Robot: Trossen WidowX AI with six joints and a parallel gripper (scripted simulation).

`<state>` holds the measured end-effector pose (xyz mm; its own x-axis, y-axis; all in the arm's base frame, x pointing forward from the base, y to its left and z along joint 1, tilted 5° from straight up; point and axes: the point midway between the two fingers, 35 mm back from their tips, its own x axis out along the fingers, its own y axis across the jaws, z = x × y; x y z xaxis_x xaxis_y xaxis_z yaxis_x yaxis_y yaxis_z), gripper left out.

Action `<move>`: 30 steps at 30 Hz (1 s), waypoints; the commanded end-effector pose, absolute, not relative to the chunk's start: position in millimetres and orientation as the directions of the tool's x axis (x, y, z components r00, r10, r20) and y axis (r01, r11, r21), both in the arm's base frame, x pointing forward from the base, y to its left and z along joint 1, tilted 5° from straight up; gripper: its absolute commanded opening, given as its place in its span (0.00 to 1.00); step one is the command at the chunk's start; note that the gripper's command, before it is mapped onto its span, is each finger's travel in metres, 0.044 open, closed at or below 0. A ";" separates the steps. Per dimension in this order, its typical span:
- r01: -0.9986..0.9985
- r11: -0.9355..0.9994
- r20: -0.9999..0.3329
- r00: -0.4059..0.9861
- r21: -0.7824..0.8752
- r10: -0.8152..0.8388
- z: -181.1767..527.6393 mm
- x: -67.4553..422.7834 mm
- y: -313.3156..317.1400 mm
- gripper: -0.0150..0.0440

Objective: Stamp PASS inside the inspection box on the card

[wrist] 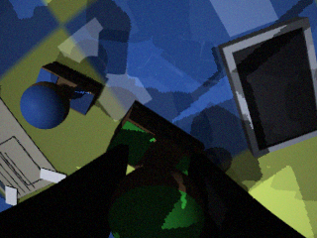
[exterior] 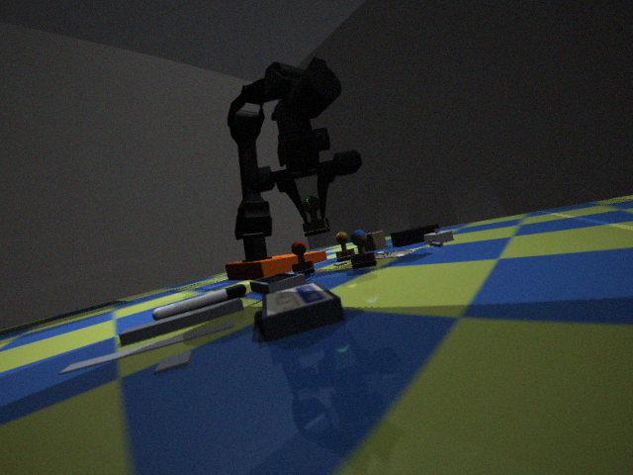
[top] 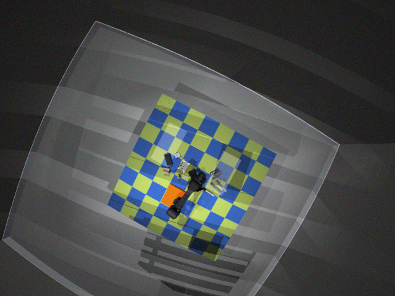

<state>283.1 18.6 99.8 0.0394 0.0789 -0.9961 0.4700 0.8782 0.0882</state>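
Wrist view: gripper point(wrist: 155, 178) pinching the green-knobbed stamp point(wrist: 158, 214), its face hidden; ink pad point(wrist: 277, 89) cut off right, card point(wrist: 16, 159) cropped left.

A glossy checkered bench top point(exterior: 418, 286) is reflecting objects; the black gripper point(exterior: 310, 217) is looking matt, gripping a shiny green-knobbed stamp point(exterior: 310, 203).

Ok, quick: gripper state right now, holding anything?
Gripper: closed on the green-knobbed stamp, held up off the bench.
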 end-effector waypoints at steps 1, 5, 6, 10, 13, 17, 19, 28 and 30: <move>0.527 0.846 -0.996 0.037 0.084 0.076 101.4 286.4 36.7 0.25; 0.585 0.807 -0.996 0.037 0.084 0.077 103.1 287.4 56.8 0.25; 0.599 0.796 -0.996 0.038 0.084 0.077 103.5 287.4 61.9 0.25; 0.653 0.752 -0.996 0.038 0.085 0.079 105.2 286.6 82.4 0.25; 0.692 0.717 -0.996 0.038 0.085 0.081 106.5 285.0 97.9 0.25; 0.740 0.667 -0.996 0.038 0.084 0.084 108.1 281.5 118.6 0.25; 0.763 0.641 -0.996 0.038 0.084 0.085 109.0 279.2 129.0 0.25; 0.831 0.550 -0.995 0.037 0.081 0.091 111.6 269.0 162.4 0.25; 0.831 0.550 -0.995 0.037 0.081 0.091 111.2 269.1 162.5 0.25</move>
